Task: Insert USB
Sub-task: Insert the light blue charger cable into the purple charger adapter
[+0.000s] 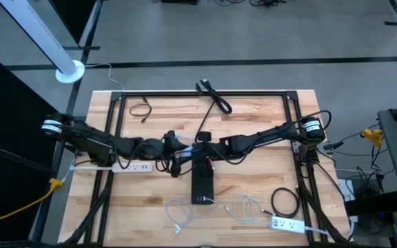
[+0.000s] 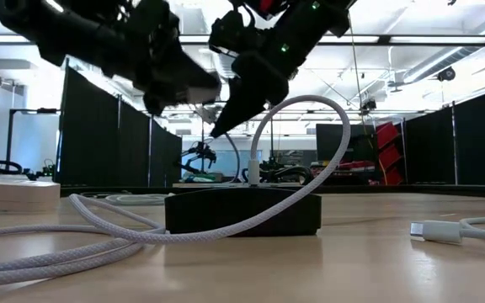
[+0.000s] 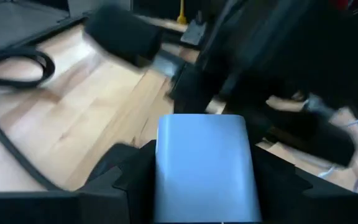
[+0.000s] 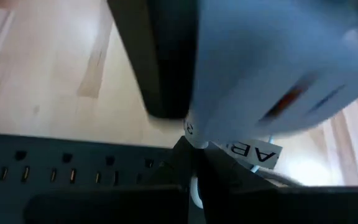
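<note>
Two end effectors meet mid-tabletop: left (image 3: 201, 186) pinching pale blue-white charger block (image 3: 202, 165), right (image 4: 194, 177) pinching white braided USB cable (image 2: 297, 109); plug alignment needed next.

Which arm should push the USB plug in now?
Right. Its gripper holds the white cable at the plug end, above the black box. The left gripper holds a pale block.
</note>
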Motion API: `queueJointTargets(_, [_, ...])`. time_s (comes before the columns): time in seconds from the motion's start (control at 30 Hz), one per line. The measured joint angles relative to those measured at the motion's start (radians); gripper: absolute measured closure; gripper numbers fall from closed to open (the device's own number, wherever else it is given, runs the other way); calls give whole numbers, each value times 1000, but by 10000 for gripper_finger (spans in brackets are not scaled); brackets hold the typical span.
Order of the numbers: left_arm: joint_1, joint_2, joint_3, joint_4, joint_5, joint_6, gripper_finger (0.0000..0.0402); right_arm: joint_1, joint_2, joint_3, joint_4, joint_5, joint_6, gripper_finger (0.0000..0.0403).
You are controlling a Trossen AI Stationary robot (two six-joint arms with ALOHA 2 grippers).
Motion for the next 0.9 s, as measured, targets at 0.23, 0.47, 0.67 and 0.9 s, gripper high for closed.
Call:
queueJointTargets(0.23, [2,11,-3,-121,-51,-27,209,0,-6,-1,-8,3,-32,403])
queueJointTargets(0.47, [7,7,-2,-143,-56,-28,209,0,-11,-2,-2,3,-50,403])
queueJointTargets(0.67, [7,5,-2,-149,-55,-28,209,0,-11,20,-5,7,-81,403])
queueJointTargets(0.9, [7,6,-1,-181,-57,-29,209,0,-15,26,-15,57,-120,403])
